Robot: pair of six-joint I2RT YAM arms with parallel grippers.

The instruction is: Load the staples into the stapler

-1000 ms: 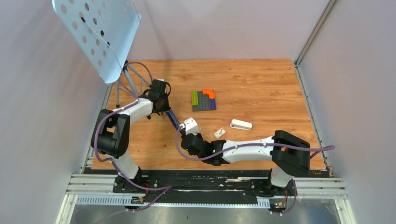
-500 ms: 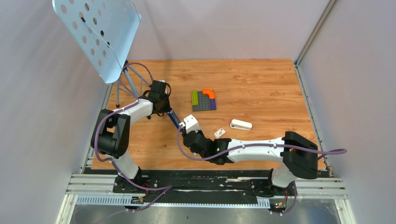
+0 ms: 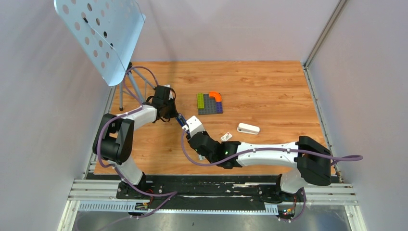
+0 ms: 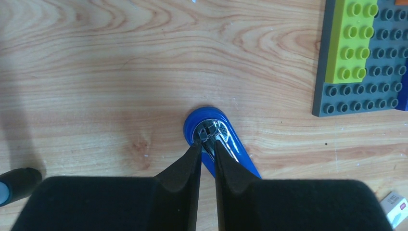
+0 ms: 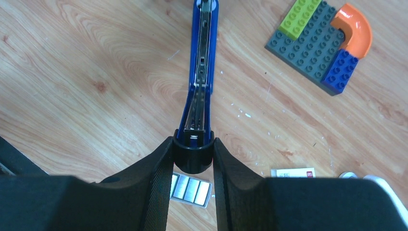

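The stapler (image 5: 204, 62) is stretched between the two grippers over the wooden table (image 3: 269, 86), left of centre in the overhead view. The right gripper (image 5: 192, 142) has its fingers narrowed tight on the stapler's black end, one finger on each side. From there the blue body with its silver rail runs to the top edge of the right wrist view. At the far, rounded blue end the left gripper (image 4: 208, 144) has its fingers drawn almost together, the tips pinching a small silver metal part. The black end is lifted clear of the wood.

The staples (image 5: 191, 188), a short grey ridged strip, lie on the table at the bottom of the right wrist view. They sit just below the black end, partly hidden by the right gripper's fingers. Their small white box (image 5: 292, 172) lies to the right, near the strip but apart from it.

A block plate (image 5: 312, 48), grey with green, orange and blue pieces, sits in the upper right of that view, well apart from the stapler. In the overhead view a white bar (image 3: 248, 128) lies right of the box. The right arm (image 3: 269, 153) stretches across the frame just below both. A perforated metal sheet (image 3: 101, 33) on a stand (image 3: 127, 82) fills the upper left corner, behind the left arm (image 3: 139, 113). A dark rounded thing (image 4: 18, 182) shows at the lower left edge of the left wrist view. What it is cannot be told.
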